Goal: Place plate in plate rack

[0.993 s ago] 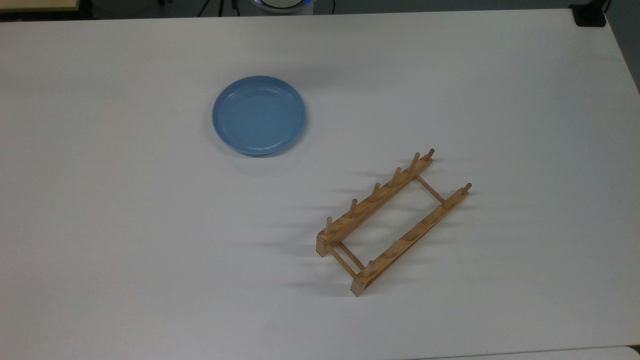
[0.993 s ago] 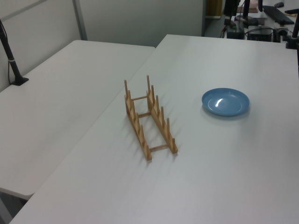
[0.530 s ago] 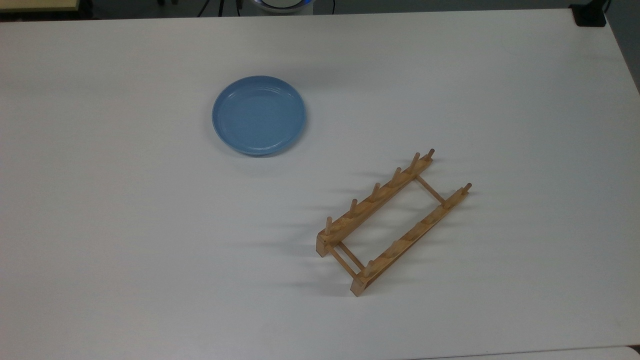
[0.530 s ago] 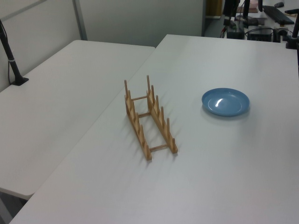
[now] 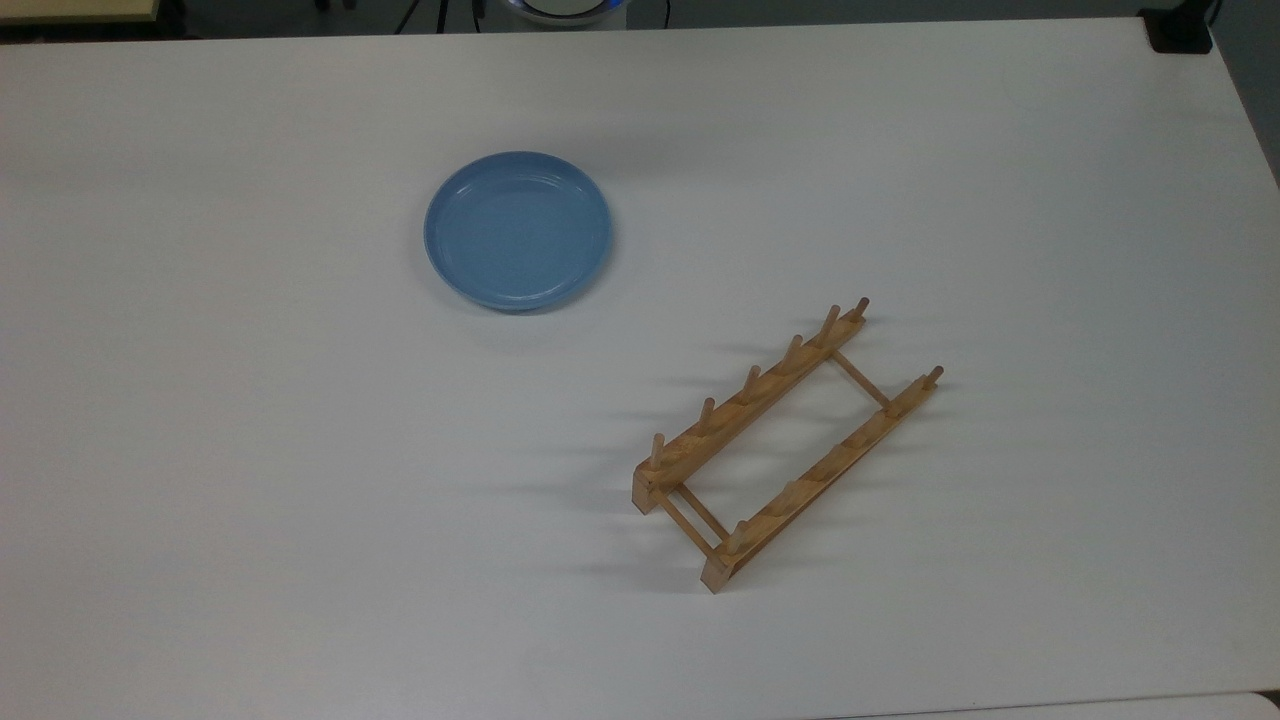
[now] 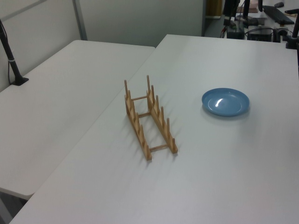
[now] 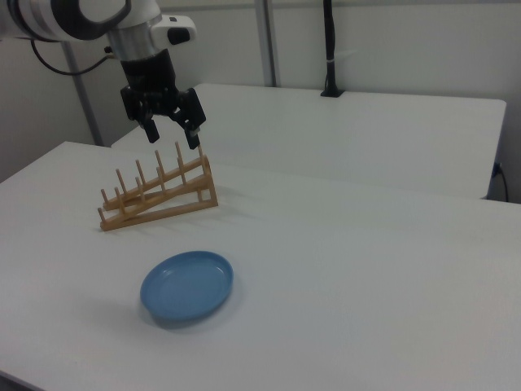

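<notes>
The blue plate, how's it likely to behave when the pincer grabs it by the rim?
The plate looks rigid, so it likely won't flex. Its glossy surface, with a bright highlight in the left view, suggests it may slip. It lies flat on the table with a low rim, so the open pincer has little edge to catch.

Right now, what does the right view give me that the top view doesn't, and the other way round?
The right view alone shows the gripper, open and empty, hanging in the air apart from the plate, with the arm behind it. The top view alone shows the plate rack from above, with its crossbars and the open gap between its two rails. Both show the plate lying flat on the white table, apart from the plate rack, with no plate in the rack.
</notes>
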Robot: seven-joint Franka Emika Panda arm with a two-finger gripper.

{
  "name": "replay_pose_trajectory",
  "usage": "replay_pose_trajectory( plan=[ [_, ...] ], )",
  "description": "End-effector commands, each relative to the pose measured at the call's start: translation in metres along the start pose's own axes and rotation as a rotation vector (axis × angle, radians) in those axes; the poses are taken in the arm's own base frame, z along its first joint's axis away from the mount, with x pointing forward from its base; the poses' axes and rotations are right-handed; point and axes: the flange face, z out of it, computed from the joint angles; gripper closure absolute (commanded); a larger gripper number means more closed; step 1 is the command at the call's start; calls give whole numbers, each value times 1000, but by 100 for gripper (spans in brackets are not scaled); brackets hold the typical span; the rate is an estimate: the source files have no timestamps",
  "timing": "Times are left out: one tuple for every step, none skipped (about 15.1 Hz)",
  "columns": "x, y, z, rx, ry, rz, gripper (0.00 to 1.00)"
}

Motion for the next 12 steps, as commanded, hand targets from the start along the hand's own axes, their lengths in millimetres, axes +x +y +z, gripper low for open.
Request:
replay_pose_trajectory(
  plan=[
    [-7, 6, 3, 16, -33, -194, 0],
    [-7, 8, 7, 12, -43, -304, 0],
    [-8, 9, 17, 19, -63, -358, 0],
    [-9, 13, 30, 20, -86, -363, 0],
    [-11, 20, 41, 18, -103, -350, 0],
    [-12, 26, 47, 22, -117, -342, 0],
    [-15, 32, 56, 27, -140, -345, 0],
    [-18, 35, 68, 36, -160, -361, 0],
    [-22, 37, 81, 46, -182, -385, 0],
    [-24, 43, 92, 51, -192, -388, 0],
    [-26, 48, 102, 54, -195, -377, 3],
    [-27, 48, 113, 57, -195, -370, 4]
  ],
)
